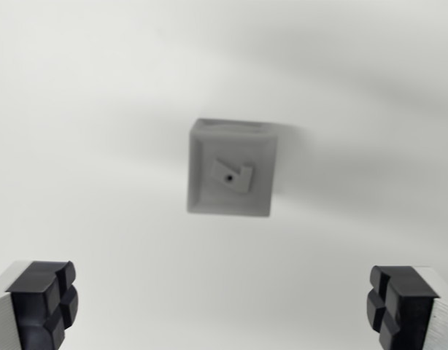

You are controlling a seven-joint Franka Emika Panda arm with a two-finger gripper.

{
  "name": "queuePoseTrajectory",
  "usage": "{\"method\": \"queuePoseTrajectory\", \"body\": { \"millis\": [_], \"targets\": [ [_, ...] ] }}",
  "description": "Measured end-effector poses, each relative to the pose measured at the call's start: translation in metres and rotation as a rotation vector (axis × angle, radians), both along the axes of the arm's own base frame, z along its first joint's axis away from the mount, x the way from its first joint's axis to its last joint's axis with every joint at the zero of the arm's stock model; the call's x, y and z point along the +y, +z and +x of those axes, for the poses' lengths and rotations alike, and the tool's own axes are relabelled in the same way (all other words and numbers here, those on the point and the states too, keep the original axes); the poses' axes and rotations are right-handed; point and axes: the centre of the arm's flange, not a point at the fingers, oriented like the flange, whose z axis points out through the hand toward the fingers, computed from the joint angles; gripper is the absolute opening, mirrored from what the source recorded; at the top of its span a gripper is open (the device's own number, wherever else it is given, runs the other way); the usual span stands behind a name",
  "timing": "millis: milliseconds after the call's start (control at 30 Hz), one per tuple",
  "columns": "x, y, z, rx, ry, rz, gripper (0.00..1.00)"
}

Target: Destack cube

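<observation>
A grey cube (231,169) lies near the middle of the wrist view on a pale surface (100,109). Its top face has a raised rim and a small angular mark with a dark hole at the centre. I look straight down on it, so I cannot tell whether another cube sits beneath it. My gripper (222,306) stands open, well above and slightly nearer than the cube. One black fingertip (45,302) shows at the bottom of the wrist view's left, the other fingertip (399,302) at the bottom right. Nothing is between them.
The pale surface runs to every edge of the view, with soft shadows across its upper part. A faint shadow falls to the cube's right.
</observation>
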Motion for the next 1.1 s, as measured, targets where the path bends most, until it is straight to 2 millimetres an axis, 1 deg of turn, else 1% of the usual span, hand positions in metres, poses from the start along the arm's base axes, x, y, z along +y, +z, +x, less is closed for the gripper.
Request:
{"method": "queuePoseTrajectory", "body": {
  "millis": [267, 733, 1100],
  "targets": [
    [0.0, 0.035, 0.0, -0.001, 0.0, 0.0, 1.0],
    [0.0, 0.087, 0.0, -0.002, 0.0, -0.001, 1.0],
    [0.0, 0.114, 0.001, 0.0, 0.0, -0.002, 1.0]
  ]
}}
